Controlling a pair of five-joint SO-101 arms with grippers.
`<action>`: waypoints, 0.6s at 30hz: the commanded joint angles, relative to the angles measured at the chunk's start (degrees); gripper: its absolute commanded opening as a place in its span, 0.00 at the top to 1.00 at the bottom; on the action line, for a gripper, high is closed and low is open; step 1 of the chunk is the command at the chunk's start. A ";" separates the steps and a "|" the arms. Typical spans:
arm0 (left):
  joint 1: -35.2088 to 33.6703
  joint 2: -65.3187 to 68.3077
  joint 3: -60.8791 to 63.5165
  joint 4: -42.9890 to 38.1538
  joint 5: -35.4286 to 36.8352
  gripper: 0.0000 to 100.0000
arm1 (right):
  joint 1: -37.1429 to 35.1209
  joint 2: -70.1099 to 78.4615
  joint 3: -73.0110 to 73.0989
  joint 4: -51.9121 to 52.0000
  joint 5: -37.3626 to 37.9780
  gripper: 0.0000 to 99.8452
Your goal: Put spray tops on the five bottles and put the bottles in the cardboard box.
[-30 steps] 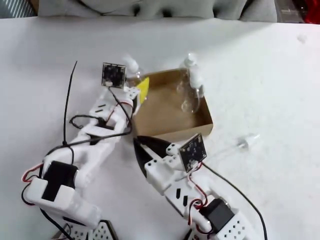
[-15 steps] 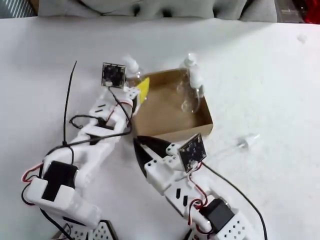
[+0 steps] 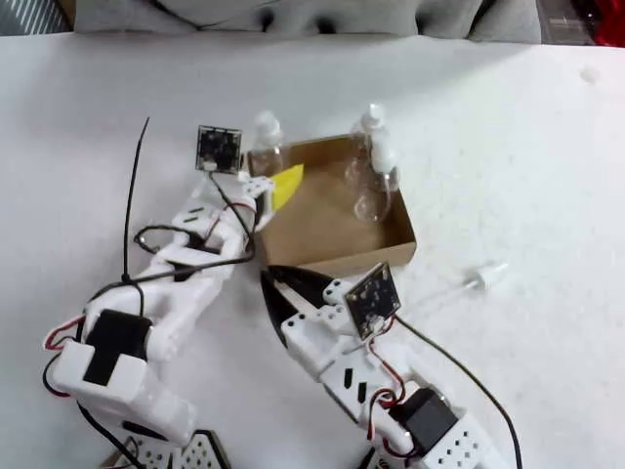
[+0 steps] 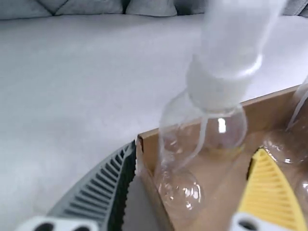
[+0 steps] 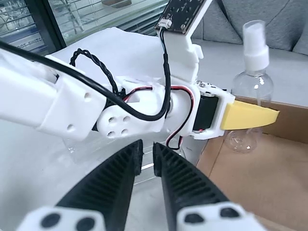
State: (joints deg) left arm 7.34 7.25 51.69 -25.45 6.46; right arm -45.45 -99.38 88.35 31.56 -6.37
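Left gripper (image 3: 273, 179), jaws spread, straddles the upright capped bottle (image 3: 266, 143) in the cardboard box (image 3: 337, 256) corner, likely for release.

Cardboard box (image 3: 332, 210) sits mid-table (image 3: 508, 127), ahead of both arms. First bottle (image 3: 266, 147) stands upright at the box's far-left corner — seemingly just inside the wall, hard to be sure. Second bottle (image 3: 370, 121) is at the far-right corner and third bottle (image 3: 374, 200) just before it, in the box. Left gripper (image 3: 271, 186) straddles the left wall, just before the first bottle. Right gripper (image 5: 147, 144) lies outside, before the near-left corner. Loose spray top (image 3: 483, 277) on the table right of the box — well apart
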 commanded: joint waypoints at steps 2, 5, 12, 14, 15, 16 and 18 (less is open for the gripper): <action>-0.66 -1.36 -1.93 0.44 0.00 0.66 | 0.48 0.40 -0.79 0.22 0.88 0.99; -0.66 -1.36 -1.85 0.44 0.00 0.66 | 0.48 0.40 -0.79 0.22 0.97 0.99; -0.66 -1.54 -1.76 0.44 0.09 0.66 | 0.48 0.40 -0.79 0.22 0.97 0.99; -0.66 -1.80 -1.76 0.44 0.09 0.66 | 0.48 0.40 -0.79 0.22 0.97 0.99; -0.75 -2.59 -1.58 0.44 0.09 0.66 | 0.48 0.40 -0.79 0.22 0.97 0.99; -0.75 -3.91 -0.62 0.44 0.09 0.66 | 0.48 0.40 -0.79 0.22 0.97 0.99; -0.75 -8.13 1.93 0.44 0.09 0.66 | 0.48 0.40 -0.79 0.22 0.97 0.99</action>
State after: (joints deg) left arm 7.16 6.90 51.87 -25.45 6.46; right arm -45.45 -99.38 88.35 31.56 -6.20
